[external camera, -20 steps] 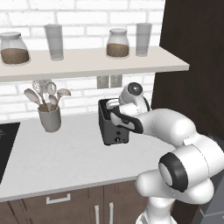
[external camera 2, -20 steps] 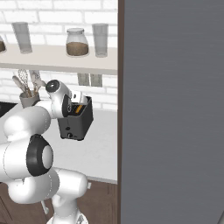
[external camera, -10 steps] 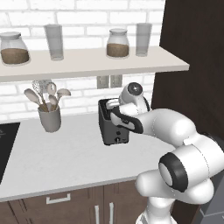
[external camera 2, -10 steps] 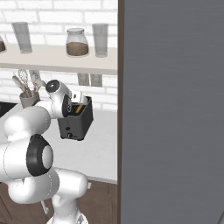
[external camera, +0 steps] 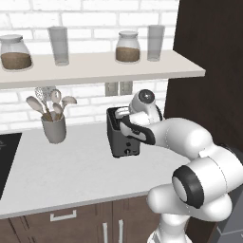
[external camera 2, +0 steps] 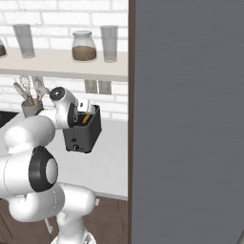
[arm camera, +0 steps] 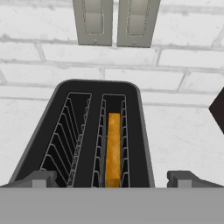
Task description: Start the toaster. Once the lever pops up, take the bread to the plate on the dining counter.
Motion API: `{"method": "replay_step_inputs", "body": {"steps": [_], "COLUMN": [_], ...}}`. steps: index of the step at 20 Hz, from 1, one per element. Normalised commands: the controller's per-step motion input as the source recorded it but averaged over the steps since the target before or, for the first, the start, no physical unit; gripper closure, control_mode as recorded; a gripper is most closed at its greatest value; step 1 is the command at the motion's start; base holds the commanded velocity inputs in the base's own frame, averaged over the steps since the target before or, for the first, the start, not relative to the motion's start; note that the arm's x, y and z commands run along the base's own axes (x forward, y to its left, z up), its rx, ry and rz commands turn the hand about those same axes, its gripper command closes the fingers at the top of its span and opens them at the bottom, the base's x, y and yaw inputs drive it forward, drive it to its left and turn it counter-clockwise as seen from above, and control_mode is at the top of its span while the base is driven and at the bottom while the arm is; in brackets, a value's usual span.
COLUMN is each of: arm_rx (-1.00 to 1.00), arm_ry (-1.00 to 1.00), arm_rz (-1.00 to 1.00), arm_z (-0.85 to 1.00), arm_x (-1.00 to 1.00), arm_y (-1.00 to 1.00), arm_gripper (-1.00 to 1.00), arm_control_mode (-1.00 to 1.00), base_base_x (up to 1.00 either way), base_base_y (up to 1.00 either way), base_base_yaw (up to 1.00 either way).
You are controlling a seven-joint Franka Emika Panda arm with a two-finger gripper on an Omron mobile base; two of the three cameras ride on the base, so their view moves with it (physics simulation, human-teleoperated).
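The dark toaster [external camera: 124, 138] [external camera 2: 83, 136] stands on the pale worktop by the brick wall. The orange-tan bread [arm camera: 113, 148] [external camera 2: 85, 119] sits low in the right-hand slot of the toaster [arm camera: 87, 127]; the other slot is empty. My gripper [external camera: 123, 114] [external camera 2: 84, 106] hovers just over the toaster's top, open, its fingertips [arm camera: 40, 178] spread wide, the left one over the toaster's left side and the right one past its right edge, with nothing between them. The gripper [arm camera: 113, 179] looks down at a slant into the slots. The plate and the dining counter are out of view.
A grey utensil cup [external camera: 53, 129] [external camera 2: 31, 108] stands left of the toaster. Overhead is a shelf [external camera: 95, 69] with jars and glasses. A tall dark cabinet [external camera: 209, 95] [external camera 2: 190, 119] closes the right side. Two wall outlets [arm camera: 116, 22] sit behind the toaster; a black cooktop [external camera: 7, 152] lies far left.
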Motion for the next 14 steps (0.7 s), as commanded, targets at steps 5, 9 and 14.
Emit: {"method": "replay_step_inputs", "body": {"steps": [5, 9, 14], "arm_rx": [0.00, 0.00, 0.00], "arm_ry": [0.00, 0.00, 0.00], "arm_rz": [0.00, 0.00, 0.00], "arm_z": [0.00, 0.00, 0.00], "arm_x": [0.00, 0.00, 0.00], "arm_y": [0.00, 0.00, 0.00], "arm_gripper": [-1.00, -1.00, -1.00], "arm_control_mode": [-1.00, -1.00, -1.00], "base_base_x": [0.00, 0.00, 0.00], "base_base_y": [0.00, 0.00, 0.00], "base_base_yaw": [0.00, 0.00, 0.00]}}
